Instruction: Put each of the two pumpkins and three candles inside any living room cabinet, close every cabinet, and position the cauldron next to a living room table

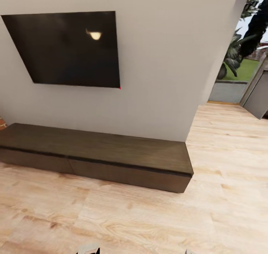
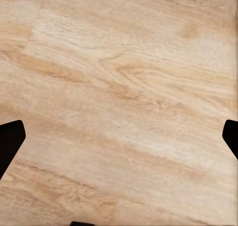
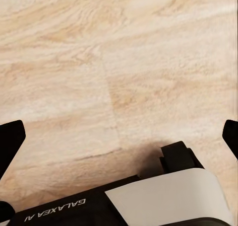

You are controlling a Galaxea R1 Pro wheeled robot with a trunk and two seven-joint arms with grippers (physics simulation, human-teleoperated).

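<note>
Robot facing the closed cabinet, both grippers empty and spread wide over bare floor.

The cabinet [image 1: 96, 155] sits against the wall under the dark TV [image 1: 69, 49], drawers flush, nothing on its top. The left gripper [image 2: 119, 136] and right gripper [image 3: 119, 136] each show fingertips far apart at the frame edges, nothing between them. Risk, as I judge it: the drawer fronts have no handles, so a fingertip may slip off the thin dark seam when pulling; driving in too close could bump the base [image 3: 148, 201] into the low unit. Hidden: pumpkins, candles, cauldron and coffee table are outside these frames, so their whereabouts cannot be told. The cabinet's left end is cut off. The arms are barely visible at the head view's lower edge.
</note>
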